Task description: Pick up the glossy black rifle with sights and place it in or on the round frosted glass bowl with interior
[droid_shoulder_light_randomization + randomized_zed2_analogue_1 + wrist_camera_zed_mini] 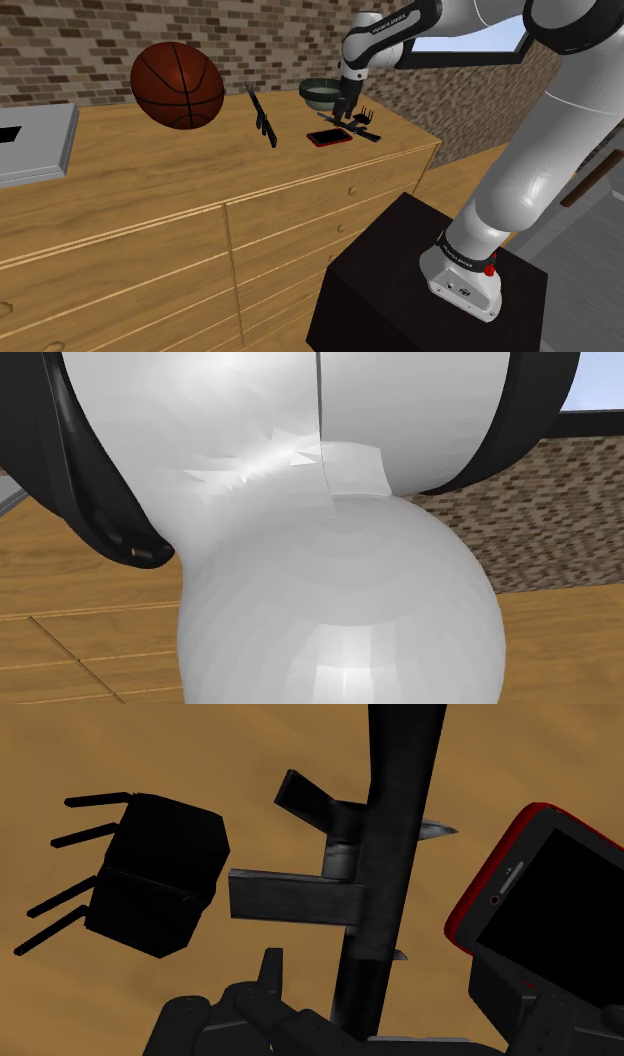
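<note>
A black rifle [392,854] lies flat on the wooden dresser top [150,170], its magazine and grip sticking out sideways. In the shoulder view it shows as a thin dark shape [358,131] under the hand. My gripper [384,972] hangs low over the rifle's body, open, one finger on each side and neither touching it. In the shoulder view the gripper [345,113] stands just in front of the round bowl [320,85], which has a dark rim and a pale inside.
Beside the rifle lie a red-edged phone [540,904] [330,137] and a black block with prongs [155,879]. A second slim black gun [264,118] and a basketball [178,85] sit further along the dresser. The arm's white body [330,552] blocks the second exterior view.
</note>
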You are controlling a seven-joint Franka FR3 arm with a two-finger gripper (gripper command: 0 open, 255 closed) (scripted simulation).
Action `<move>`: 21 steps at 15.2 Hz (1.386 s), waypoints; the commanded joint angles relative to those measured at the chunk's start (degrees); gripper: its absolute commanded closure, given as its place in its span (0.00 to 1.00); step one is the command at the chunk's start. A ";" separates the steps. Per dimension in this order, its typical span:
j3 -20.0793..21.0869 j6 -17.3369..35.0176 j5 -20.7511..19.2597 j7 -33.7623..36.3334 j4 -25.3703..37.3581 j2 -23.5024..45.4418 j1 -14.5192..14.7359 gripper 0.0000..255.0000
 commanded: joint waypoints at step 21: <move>0.05 -2.44 -0.30 0.32 1.54 -0.97 0.04 1.00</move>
